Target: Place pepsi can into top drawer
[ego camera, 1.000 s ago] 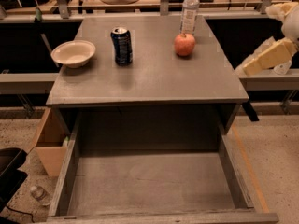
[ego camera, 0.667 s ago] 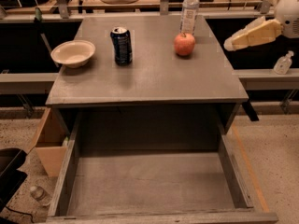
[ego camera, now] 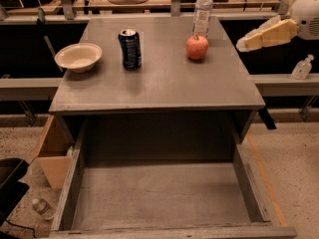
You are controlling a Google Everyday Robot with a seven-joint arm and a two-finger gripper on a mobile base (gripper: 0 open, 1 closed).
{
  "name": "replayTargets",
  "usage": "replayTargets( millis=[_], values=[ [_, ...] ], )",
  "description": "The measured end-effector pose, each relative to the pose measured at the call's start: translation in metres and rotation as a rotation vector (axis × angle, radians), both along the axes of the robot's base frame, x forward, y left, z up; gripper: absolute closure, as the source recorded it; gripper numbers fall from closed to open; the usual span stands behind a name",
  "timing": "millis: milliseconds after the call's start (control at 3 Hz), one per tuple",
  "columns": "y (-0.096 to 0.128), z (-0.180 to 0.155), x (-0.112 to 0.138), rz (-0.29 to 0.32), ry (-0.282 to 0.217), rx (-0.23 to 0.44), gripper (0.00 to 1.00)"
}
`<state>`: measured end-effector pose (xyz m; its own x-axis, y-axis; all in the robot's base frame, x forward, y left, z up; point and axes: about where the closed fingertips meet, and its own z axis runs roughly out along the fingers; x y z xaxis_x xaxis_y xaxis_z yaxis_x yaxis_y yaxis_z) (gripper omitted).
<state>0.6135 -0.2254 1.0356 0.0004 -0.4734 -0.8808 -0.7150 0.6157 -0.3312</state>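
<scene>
Fingers (ego camera: 269,34) of the cream-coloured two-finger gripper (ego camera: 240,44) are wide open, with nothing between them. The gripper is hanging in the air at the upper right of the frame, off the right side of the grey tabletop (ego camera: 159,86), and its tips are pointing left toward the table.

The small dark blue pepsi can (ego camera: 130,49) with the silver top is standing up straight on the tabletop, in the upper left part of the frame. Some light marks are showing on its side, but the words are too small to read. The round cream bowl (ego camera: 78,57) is sitting to the left of the can. The red apple (ego camera: 197,47) is sitting to the right of it. The tall clear plastic bottle (ego camera: 202,11) with a white label is standing just behind the apple. I cannot read the label.

The wide grey wooden top drawer (ego camera: 159,195) is standing pulled open under the tabletop and filling the bottom of the frame. Its flat bottom is looking worn.

The brown cardboard box (ego camera: 52,156) is sitting on the speckled floor (ego camera: 294,153) at the lower left. A small clear bottle (ego camera: 302,67) is standing on a grey ledge (ego camera: 286,81) at the right edge.
</scene>
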Motion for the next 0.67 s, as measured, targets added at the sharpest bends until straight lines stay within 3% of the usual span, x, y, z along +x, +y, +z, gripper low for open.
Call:
replayTargets(
  millis=[333, 667],
  values=[
    [0.034, -0.016, 0.036, 0.056, -0.023, 0.077, 0.0],
    [0.081, -0.04, 0.086, 0.108, -0.024, 0.148, 0.0]
  ],
)
